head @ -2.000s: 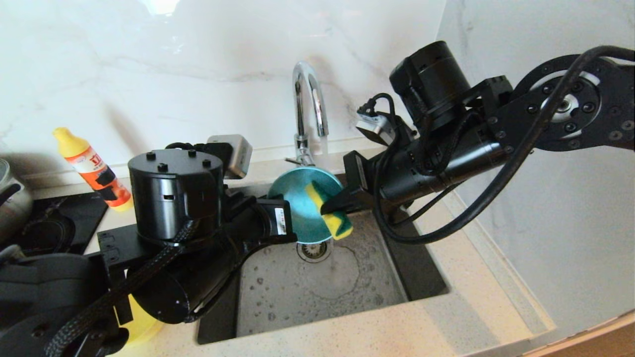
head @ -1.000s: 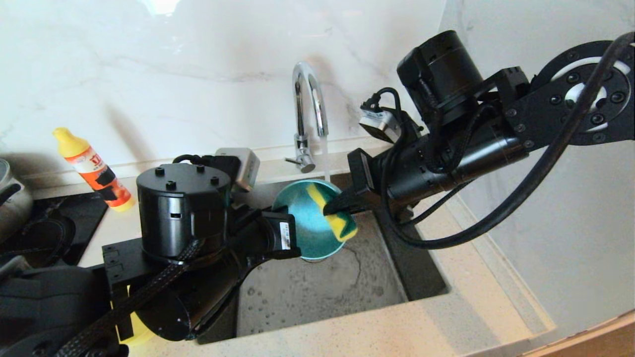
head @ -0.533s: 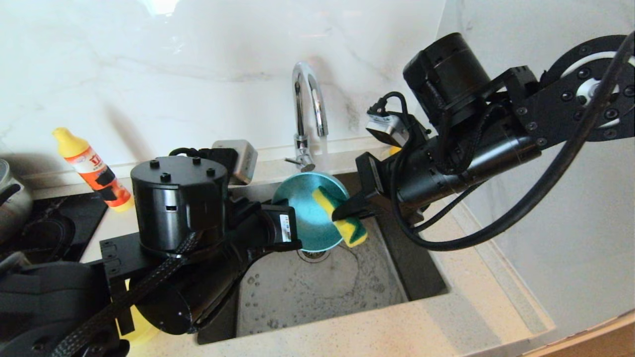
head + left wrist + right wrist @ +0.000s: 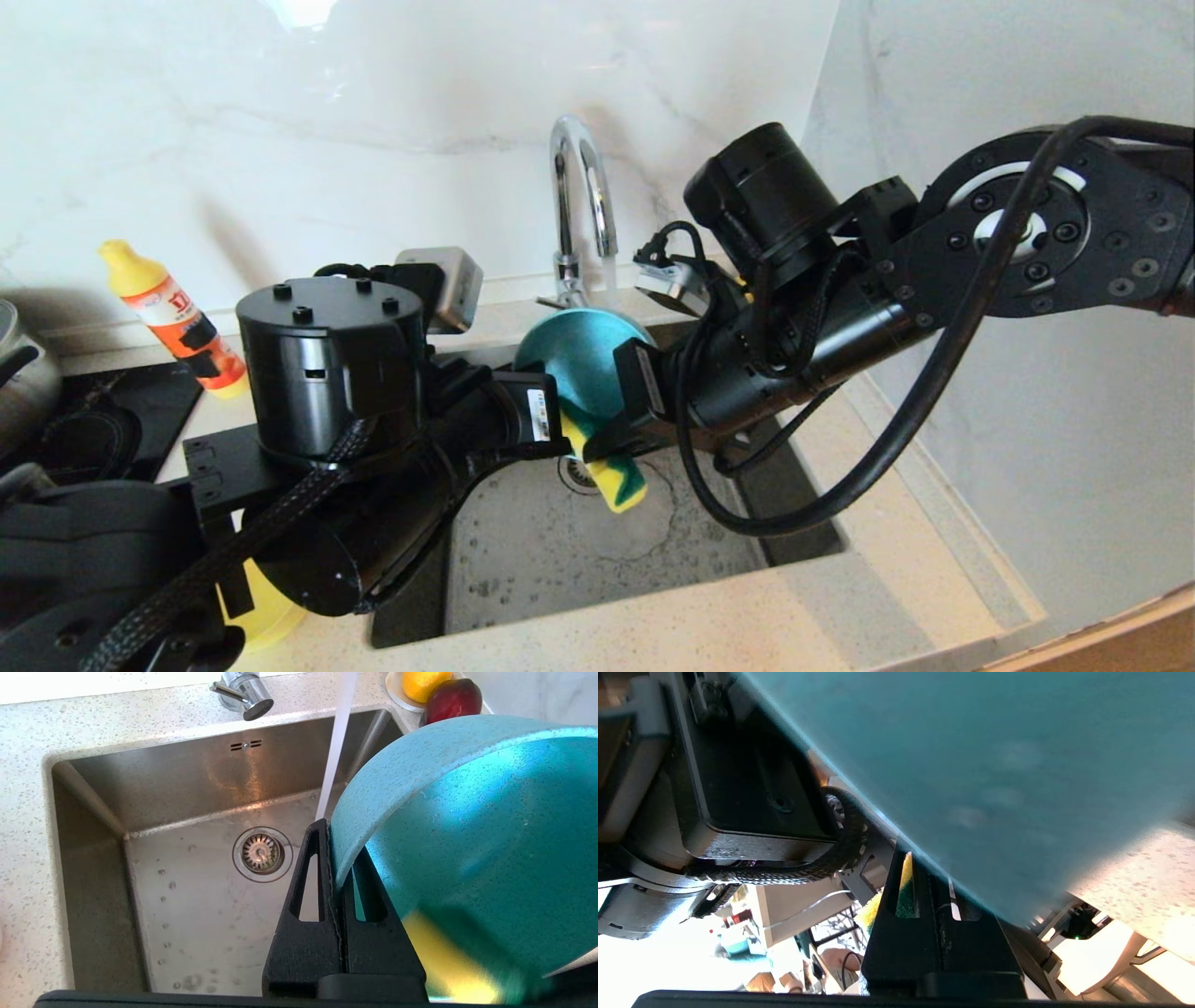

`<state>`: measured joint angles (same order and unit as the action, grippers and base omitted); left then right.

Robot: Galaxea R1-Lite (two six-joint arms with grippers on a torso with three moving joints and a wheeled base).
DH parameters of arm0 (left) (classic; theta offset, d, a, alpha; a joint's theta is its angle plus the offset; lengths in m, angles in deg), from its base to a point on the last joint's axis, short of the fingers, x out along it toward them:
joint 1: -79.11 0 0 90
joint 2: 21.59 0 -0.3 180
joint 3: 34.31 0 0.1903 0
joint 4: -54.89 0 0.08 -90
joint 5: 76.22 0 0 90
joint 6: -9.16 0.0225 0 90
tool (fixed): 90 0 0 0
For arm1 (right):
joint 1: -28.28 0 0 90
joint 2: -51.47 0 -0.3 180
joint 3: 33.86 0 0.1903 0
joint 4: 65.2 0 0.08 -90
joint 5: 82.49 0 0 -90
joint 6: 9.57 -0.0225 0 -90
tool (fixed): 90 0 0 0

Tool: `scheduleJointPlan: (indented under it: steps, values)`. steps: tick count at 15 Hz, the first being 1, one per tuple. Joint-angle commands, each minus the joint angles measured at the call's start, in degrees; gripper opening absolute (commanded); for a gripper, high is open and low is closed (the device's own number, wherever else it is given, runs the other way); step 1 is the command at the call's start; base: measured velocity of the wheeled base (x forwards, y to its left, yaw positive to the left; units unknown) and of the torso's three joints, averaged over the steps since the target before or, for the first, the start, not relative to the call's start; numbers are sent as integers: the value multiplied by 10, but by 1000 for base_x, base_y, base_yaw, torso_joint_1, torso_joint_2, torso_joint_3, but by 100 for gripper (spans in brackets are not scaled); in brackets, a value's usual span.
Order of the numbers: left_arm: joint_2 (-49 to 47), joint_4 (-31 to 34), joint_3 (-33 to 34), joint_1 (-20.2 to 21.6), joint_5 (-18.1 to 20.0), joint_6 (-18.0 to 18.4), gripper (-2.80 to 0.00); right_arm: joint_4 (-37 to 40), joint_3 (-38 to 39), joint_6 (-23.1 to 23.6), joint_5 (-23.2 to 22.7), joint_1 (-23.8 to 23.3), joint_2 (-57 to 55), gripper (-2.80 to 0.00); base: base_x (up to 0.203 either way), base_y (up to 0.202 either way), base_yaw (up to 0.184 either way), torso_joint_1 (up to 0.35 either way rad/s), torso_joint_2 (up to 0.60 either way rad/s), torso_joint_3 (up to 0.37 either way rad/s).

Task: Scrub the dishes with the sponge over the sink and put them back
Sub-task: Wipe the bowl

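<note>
Over the sink (image 4: 653, 560) my left gripper (image 4: 557, 431) is shut on the rim of the light blue bowl (image 4: 581, 355), which is tipped on edge. In the left wrist view its jaws (image 4: 334, 858) pinch the bowl (image 4: 467, 826) wall. My right gripper (image 4: 597, 450) is shut on the yellow and green sponge (image 4: 616, 481), which hangs at the bowl's lower edge above the drain. The right wrist view shows the sponge (image 4: 903, 891) through a finger slot and the bowl (image 4: 994, 756) close by. A yellow bowl (image 4: 266, 616) peeks out under my left arm.
The chrome faucet (image 4: 579, 196) runs a stream of water (image 4: 336, 751) into the sink beside the bowl. An orange detergent bottle (image 4: 177, 322), a black hob (image 4: 103, 420) and a steel pot (image 4: 23, 373) stand at the left. A saucer of fruit (image 4: 439, 690) sits at the sink's corner.
My right arm has swung left and down, carrying the sponge from the bowl's inner face to under its lower rim. The left gripper and bowl have shifted only slightly.
</note>
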<state>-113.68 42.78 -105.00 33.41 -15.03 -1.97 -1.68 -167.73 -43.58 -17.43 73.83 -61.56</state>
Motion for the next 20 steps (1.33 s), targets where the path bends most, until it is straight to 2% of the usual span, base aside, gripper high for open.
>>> scheduleJointPlan:
  steps: [1,9,17,20]
  values:
    - [1,-2,3,0,-2,-1,-280,0,-1,-3,-2,6,-4,-280,0,0,0,0,0,0]
    - [1,-2,2,0,-3,1,-280,8,3,-4,6,-38,36,-280,0,0,0,0,0,0]
    - [-2,-2,19,-1,0,3,-280,-31,-2,3,25,-39,42,-280,0,0,0,0,0,0]
    - [-5,-1,13,-1,2,7,-280,-30,-2,3,25,-26,44,-280,0,0,0,0,0,0]
